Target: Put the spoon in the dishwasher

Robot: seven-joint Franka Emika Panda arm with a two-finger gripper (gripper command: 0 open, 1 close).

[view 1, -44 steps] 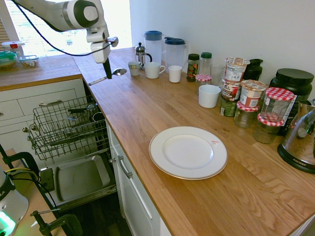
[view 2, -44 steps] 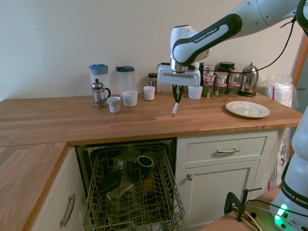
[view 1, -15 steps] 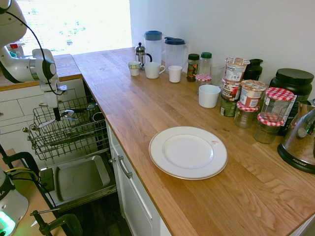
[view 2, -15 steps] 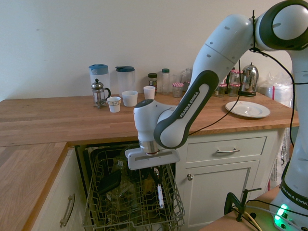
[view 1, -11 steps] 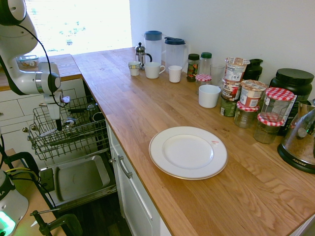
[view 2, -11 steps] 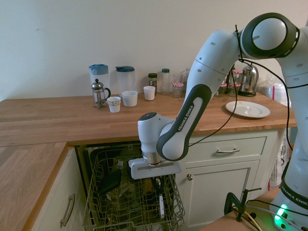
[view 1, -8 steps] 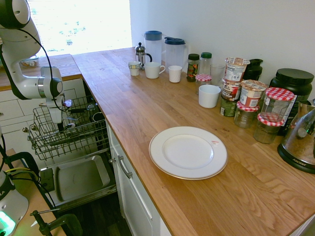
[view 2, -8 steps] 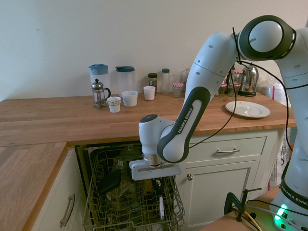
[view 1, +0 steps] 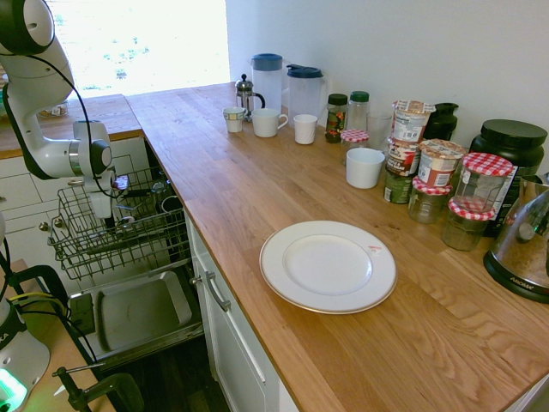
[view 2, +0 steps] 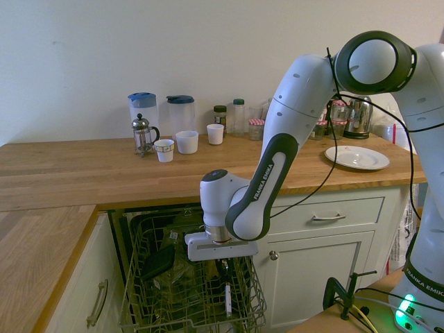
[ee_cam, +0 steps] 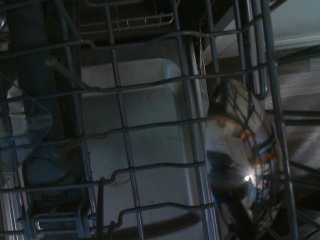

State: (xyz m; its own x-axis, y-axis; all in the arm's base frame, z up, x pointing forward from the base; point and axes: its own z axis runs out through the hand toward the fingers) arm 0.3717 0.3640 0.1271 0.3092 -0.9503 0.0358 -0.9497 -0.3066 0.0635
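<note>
1. Since the earliest frame, we see that the tool [view 2: 224,268] and the spoon [ee_cam: 240,160] have moved from above the wooden table [view 2: 83,166] down to the wire rack [view 2: 258,295].
2. We see the tool shut on the spoon, its fingers pinched together with only the slim utensil between them, at the rack.
3. Our spoon, shiny silver with an oval bowl, is among the rack's wires; its pale handle slants downward. We cannot tell whether it touches them.
4. The rack belongs to the dishwasher [view 1: 141,309], whose grey door panel lies lowered beneath it.
5. Inside the rack, we also find a dark item [view 2: 159,260], too shadowed for us to name.
6. Higher than the rack, on the table, we see a white plate [view 1: 328,266], a French press [view 2: 142,135], pale cups [view 2: 186,142] and two blue-lidded pitchers [view 2: 143,111].
</note>
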